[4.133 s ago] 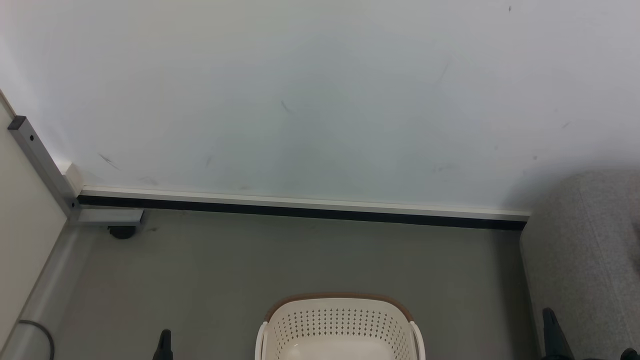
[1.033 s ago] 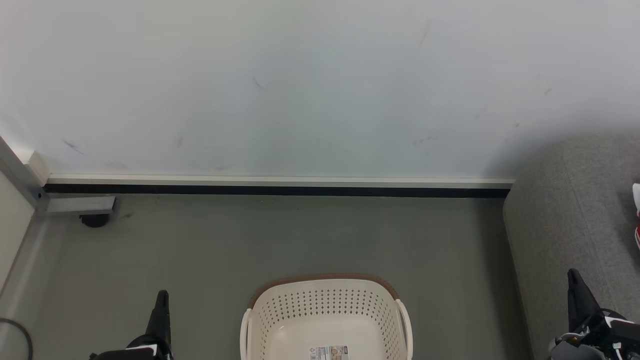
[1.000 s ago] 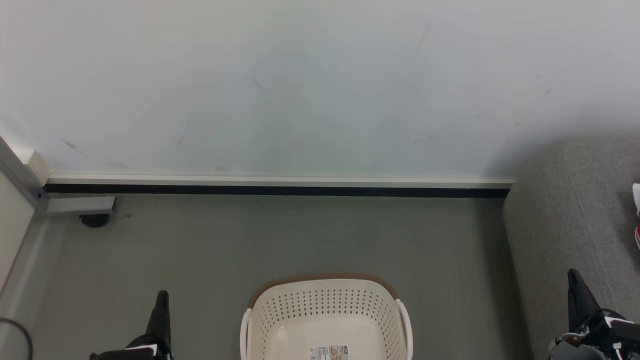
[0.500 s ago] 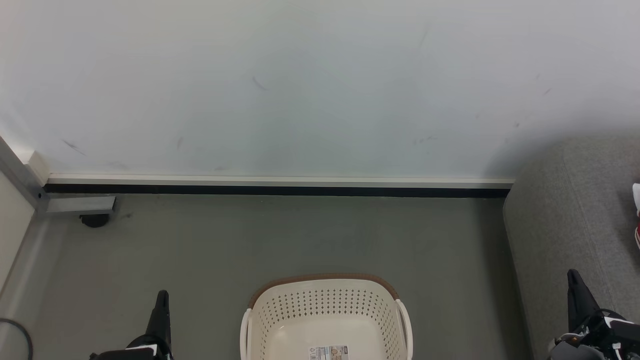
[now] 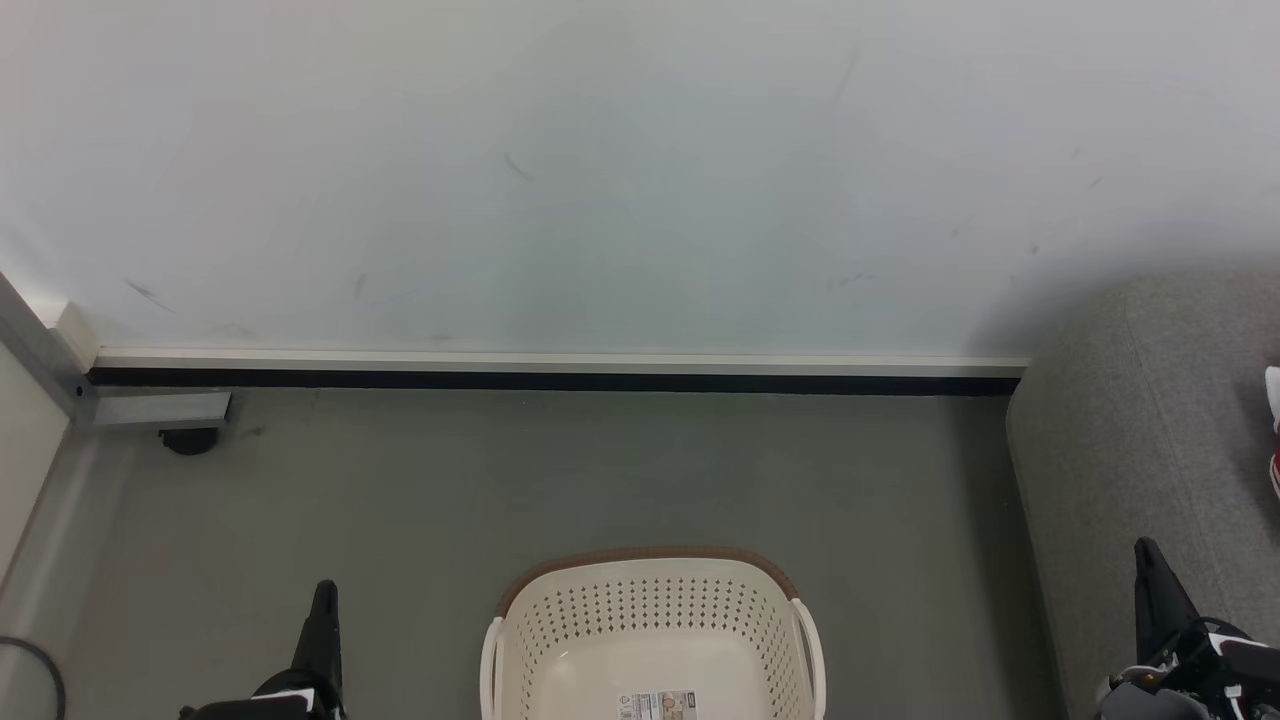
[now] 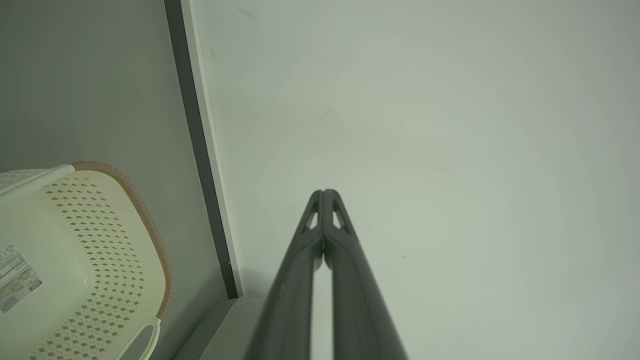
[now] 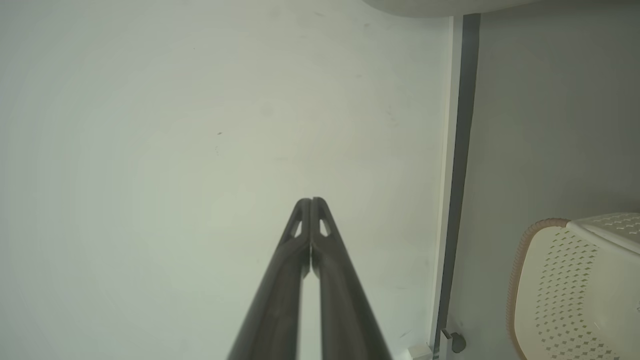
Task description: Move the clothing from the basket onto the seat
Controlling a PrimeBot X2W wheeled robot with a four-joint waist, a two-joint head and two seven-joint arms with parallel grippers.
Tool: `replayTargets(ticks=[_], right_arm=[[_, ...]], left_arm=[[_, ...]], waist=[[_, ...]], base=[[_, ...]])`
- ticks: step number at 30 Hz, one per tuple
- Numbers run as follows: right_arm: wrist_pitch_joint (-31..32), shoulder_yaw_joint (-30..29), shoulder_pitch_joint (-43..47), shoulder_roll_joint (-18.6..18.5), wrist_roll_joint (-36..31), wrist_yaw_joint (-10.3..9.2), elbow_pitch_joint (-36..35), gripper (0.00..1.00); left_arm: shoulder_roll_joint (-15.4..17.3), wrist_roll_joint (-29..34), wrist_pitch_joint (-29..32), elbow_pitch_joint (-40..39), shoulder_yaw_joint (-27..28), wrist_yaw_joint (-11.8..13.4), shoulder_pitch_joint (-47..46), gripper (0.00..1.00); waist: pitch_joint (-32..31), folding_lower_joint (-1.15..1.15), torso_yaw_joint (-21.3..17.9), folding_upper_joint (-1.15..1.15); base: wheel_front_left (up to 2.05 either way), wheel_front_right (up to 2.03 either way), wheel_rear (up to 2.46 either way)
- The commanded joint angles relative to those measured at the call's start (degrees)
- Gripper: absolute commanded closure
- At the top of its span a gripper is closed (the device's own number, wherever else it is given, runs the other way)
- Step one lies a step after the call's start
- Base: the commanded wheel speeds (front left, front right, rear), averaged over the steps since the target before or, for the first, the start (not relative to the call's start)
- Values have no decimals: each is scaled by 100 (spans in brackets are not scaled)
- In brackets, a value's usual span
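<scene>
In your head view the basket (image 5: 650, 640) sits on the floor (image 5: 600, 470) at the bottom centre. The part of its bottom you can see is bare cream plastic with a label (image 5: 657, 705) stuck on it. The seat (image 5: 1130, 450) stands to the basket's right, and a red-and-white sliver of clothing (image 5: 1275, 470) lies on it at the picture's edge. The left tool (image 5: 323, 592) points up to the left of the basket and the right tool (image 5: 1146, 550) to its right, in front of the seat. From here you cannot tell how far either is parted.

Your left wrist view settles that: the fingers meet at the tips and grip nothing. They point at the wall (image 6: 425, 125), and the basket shows at the side with its label.

Your right wrist view shows the same: tips pressed together with nothing between them, aimed at the wall. The basket's perforated side shows beyond the dark skirting (image 7: 462, 125).
</scene>
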Motion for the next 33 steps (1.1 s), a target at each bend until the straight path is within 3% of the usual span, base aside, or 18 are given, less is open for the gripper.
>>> replayTargets(ticks=[1, 33], right_arm=[[22, -6, -17, 17, -47, 2, 4, 100], [54, -54, -23, 50, -86, 2, 5, 100]], left_arm=[[3, -33, 11, 23, -2, -16, -37, 100], [3, -34, 9, 22, -3, -16, -36, 100]], waist=[[0, 0, 0, 0], [0, 0, 0, 0]], base=[[0, 0, 0], [0, 0, 0]])
